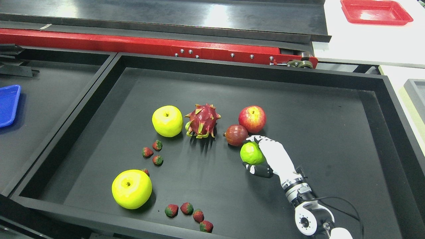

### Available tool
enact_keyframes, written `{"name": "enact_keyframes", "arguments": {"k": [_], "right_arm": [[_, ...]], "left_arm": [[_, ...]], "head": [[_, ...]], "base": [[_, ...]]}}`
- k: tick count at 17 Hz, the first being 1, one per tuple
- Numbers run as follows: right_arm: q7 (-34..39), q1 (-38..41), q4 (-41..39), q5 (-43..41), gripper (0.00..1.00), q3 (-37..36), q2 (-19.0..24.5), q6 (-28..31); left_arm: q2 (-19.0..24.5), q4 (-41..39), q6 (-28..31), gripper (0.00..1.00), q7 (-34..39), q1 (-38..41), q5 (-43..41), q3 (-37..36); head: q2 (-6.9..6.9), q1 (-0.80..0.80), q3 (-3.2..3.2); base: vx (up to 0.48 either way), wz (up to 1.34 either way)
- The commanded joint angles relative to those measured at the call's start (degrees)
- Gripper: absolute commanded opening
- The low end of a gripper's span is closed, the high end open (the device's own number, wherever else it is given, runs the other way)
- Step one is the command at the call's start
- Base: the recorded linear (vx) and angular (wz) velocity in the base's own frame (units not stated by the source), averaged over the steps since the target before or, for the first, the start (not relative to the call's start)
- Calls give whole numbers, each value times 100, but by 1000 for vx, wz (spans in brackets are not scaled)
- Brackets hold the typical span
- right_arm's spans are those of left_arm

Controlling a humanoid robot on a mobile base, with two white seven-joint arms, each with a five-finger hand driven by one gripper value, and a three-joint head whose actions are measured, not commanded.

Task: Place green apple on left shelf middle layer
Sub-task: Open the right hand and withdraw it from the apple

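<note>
The green apple is gripped by the right hand in the black tray, just beside the pomegranate. Fingers are curled over it from the right, thumb beneath, presumably so it can be lifted clear without disturbing neighbouring fruit.

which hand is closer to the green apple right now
Right. The right hand is wrapped around the green apple, gripping it just off the dark red fruit. The left hand is not in view.
</note>
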Motion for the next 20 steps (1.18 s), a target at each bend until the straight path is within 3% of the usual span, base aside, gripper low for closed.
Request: {"name": "enact_keyframes", "arguments": {"k": [1,5,10,15,20], "right_arm": [[35,33,-221,-796,100,139,-99,99],[-9,-63,-249,-1730,100,-440,-99,47],[-18,-91,-310,-4400,100,-1662,-99,29],[-71,401,-319,-5255,100,-1883,-99,-322],[-88,428,-319,-5362,100,-1892,-99,-331]], "left_arm": [[100,-2,-4,100,-7,0,0,0],[100,-2,-4,100,2,0,0,0],[100,-2,-4,100,-7,0,0,0],[100,-2,-4,100,-7,0,0,0],[100,-2,-4,100,-7,0,0,0]], "head": [[0,0,0],[0,0,0],[0,0,0],[0,0,0],[0,0,0]], "base": [[0,0],[0,0],[0,0],[0,0],[0,0]]}}
